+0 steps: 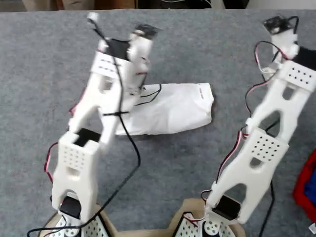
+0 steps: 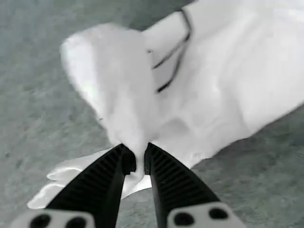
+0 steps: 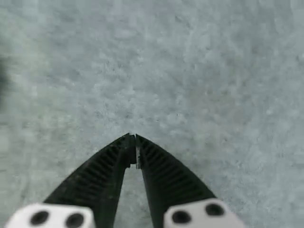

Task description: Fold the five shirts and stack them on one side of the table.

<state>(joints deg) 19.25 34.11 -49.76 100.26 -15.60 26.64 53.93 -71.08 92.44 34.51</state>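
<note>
Soft, even light fell from above on the grey desk [image 1: 207, 158], bright without hard edges. A thin, faint shadow hugged the near edge of the white shirt [image 1: 177, 108]. In the left wrist view the shirt glared nearly featureless, folds washed out, while the black left claw [image 2: 140, 159] showed dark and matte.

Left end of white shirt [image 1: 173, 108] hidden under left arm [image 1: 106, 94] in high view. Wrist end of that arm smeared, outline unclear. In left wrist view shirt runs off frame; raised fold [image 2: 114, 80] blurred, its edge indistinct, cloth under it hidden. Red-and-blue object [image 1: 307, 185] cut by right edge of high view, can't tell what it is. Arm bases [image 1: 74, 222] cropped at bottom edge. Dark smudge [image 3: 2, 76] at edge of right wrist view, unidentifiable.
</note>
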